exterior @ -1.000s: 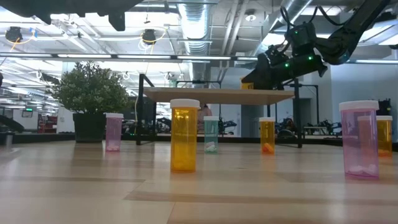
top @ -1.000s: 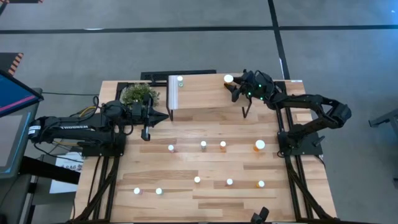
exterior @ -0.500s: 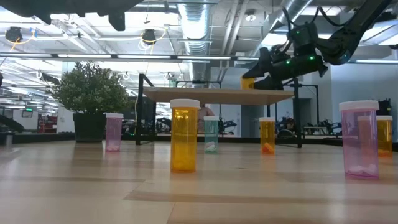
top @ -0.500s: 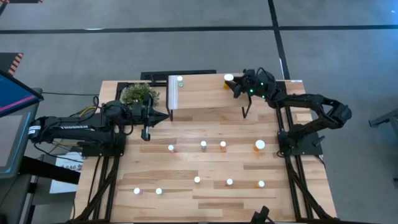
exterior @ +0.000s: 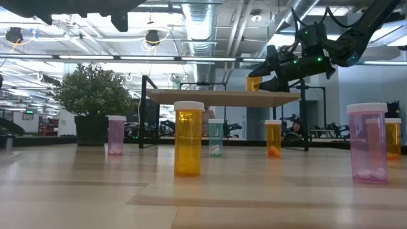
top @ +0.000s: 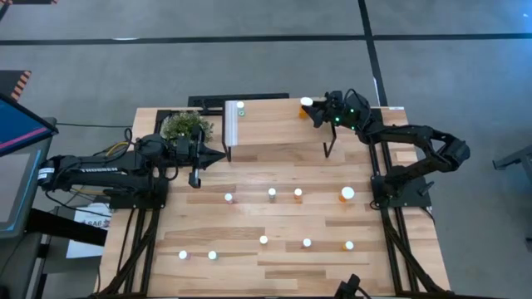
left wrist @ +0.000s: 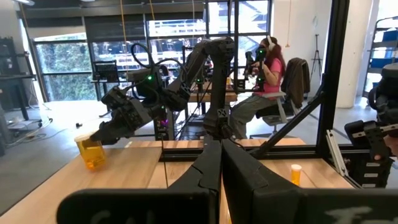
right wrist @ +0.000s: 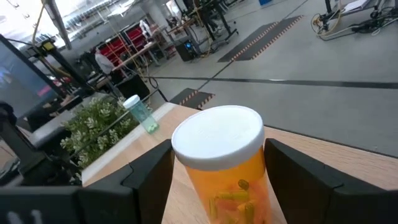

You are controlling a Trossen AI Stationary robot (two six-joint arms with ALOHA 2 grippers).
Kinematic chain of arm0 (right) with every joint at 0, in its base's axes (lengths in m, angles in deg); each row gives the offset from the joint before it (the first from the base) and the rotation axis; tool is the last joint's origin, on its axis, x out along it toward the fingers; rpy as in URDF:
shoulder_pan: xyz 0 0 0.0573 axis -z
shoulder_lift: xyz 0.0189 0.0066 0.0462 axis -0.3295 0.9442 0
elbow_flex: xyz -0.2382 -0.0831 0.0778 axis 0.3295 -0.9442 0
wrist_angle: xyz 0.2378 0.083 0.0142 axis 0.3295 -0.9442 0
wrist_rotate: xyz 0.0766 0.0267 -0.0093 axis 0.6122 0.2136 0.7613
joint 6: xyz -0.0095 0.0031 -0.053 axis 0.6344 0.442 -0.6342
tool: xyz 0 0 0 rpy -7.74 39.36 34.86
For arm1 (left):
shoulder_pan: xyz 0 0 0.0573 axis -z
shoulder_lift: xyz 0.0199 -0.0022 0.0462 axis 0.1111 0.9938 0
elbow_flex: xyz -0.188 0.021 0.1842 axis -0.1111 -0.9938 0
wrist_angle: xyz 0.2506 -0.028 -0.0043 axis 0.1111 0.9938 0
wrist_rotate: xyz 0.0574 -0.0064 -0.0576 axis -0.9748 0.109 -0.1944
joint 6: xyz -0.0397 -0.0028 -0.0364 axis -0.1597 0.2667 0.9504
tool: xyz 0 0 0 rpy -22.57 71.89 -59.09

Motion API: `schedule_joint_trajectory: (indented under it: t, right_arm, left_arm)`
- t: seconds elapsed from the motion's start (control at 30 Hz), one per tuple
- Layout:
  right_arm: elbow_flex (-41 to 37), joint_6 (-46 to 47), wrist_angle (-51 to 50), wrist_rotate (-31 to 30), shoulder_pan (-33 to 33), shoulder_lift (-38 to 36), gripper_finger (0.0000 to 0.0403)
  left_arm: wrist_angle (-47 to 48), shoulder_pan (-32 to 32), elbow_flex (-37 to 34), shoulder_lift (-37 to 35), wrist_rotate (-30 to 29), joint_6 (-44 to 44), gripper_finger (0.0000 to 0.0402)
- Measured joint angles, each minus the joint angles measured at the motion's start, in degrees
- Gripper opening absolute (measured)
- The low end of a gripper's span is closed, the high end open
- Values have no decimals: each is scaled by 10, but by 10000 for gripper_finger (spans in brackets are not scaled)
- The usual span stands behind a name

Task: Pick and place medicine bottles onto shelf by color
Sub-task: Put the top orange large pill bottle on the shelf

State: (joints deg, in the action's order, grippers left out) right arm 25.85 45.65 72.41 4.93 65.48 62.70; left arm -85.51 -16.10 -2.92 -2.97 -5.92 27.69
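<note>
The shelf (top: 274, 121) carries the right gripper (top: 317, 112) at its far right corner, where the 2 fingers (right wrist: 149, 177) stand parted on either side of an orange medicine bottle (right wrist: 224, 163) that sits upright on the board between them, with both pressed against it. A green bottle (top: 241, 108) stands well off toward the shelf's opposite end, beyond the orange one from the gripper. The left gripper (top: 195, 174) waits beside the potted plant (top: 184, 125), its fingers pressed together on nothing.
</note>
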Motion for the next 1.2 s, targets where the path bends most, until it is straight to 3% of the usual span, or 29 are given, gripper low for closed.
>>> schedule_joint_trajectory:
  t: [0.13,0.8,1.2]
  right_arm:
    - [0,-6,-2,-1,0,0,270]
    - [0,-217,-45,-21,-28,0,270]
    - [-1,-253,-45,-39,-28,1,270]
  left_arm:
    - [0,0,0,0,0,0,0]
    - [0,0,0,0,0,0,0]
    - [1,0,0,0,0,-1,0]
